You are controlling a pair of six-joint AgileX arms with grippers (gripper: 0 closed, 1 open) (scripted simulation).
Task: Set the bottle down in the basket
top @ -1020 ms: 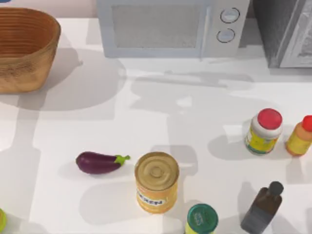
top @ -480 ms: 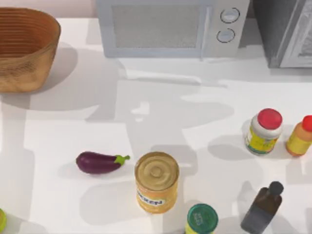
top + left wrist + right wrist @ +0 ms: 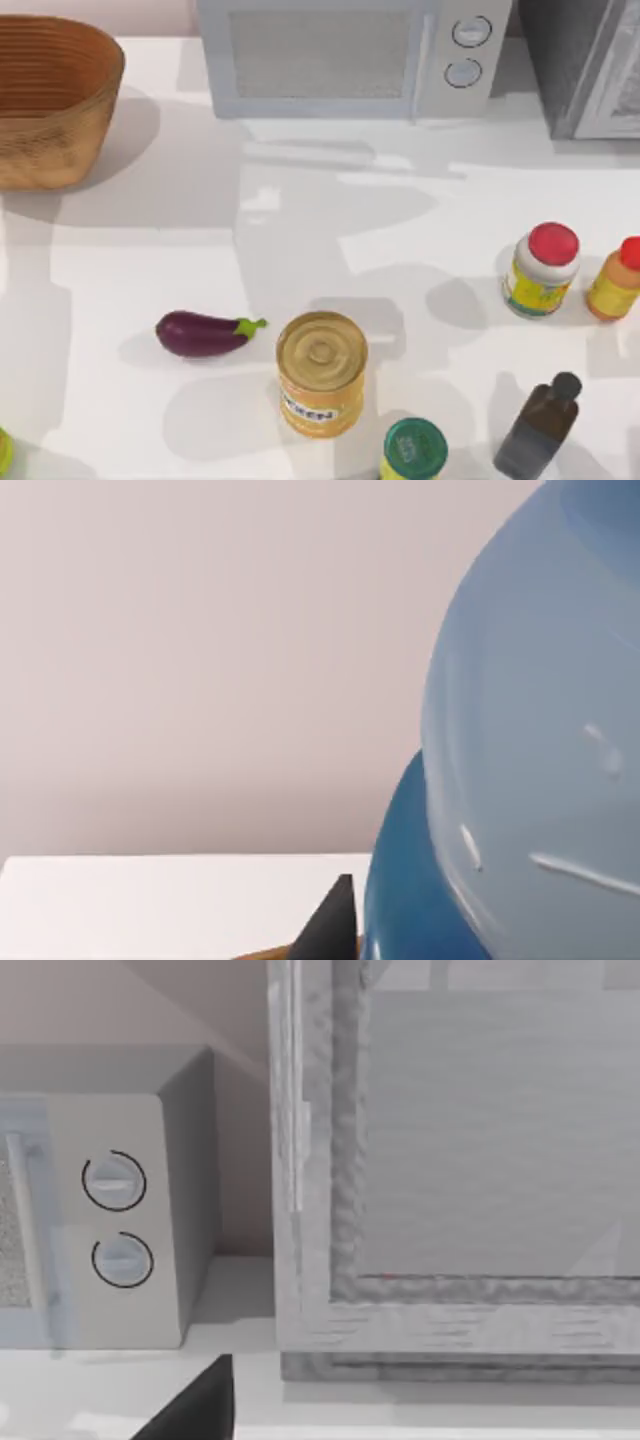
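Two dark fingertips are all that shows of the grippers: one of the left gripper's fingertips (image 3: 335, 925) pokes up right beside the bottle (image 3: 520, 760), whose clear body and dark blue base loom close against that wrist camera; whether the fingers clamp it I cannot tell. Behind the fingertip lie a white surface and a plain wall. One of the right gripper's fingertips (image 3: 200, 1410) sits over the white table (image 3: 150, 270), facing the microwave (image 3: 110, 1220) with its two dials and a grey cabinet (image 3: 450, 1160) beside it; how far those fingers spread I cannot tell. From above, the basket (image 3: 50, 100) stands at the table's far left corner, well apart from the eggplant (image 3: 205, 333) and can (image 3: 320, 372).
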